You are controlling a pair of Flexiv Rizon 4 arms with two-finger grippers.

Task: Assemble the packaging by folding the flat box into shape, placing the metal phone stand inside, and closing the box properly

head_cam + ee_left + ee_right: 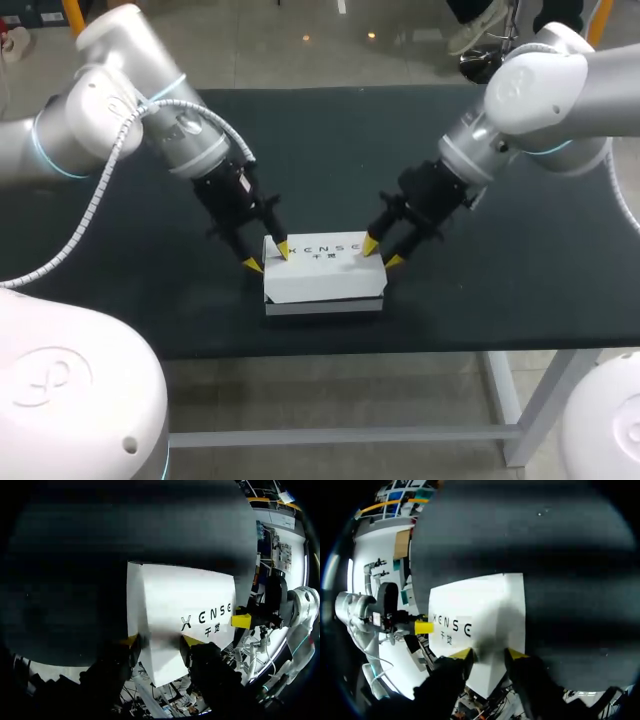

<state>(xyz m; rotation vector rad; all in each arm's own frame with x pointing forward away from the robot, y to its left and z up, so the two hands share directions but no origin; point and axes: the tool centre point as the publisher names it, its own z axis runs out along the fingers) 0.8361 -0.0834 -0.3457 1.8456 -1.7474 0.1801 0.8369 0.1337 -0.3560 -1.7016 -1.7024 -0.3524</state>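
A white box (322, 278) with dark print on its lid lies not fully shut on the black table (500, 290) near the front edge. My left gripper (267, 256) is at the box's left end, open. One yellow tip rests on the lid and the other sits just off the corner. In the left wrist view the box (180, 600) runs ahead of the left gripper (161, 641). My right gripper (382, 252) stands open at the right end in the same way. In the right wrist view the box (485, 610) reaches in between the fingers of the right gripper (490, 653). No phone stand is visible.
The table's front edge (400, 350) runs just in front of the box. Dark table surface lies behind the box and to both sides of it. Each wrist view shows the other arm's yellow tip (241, 621) (423, 627) at the box's far end.
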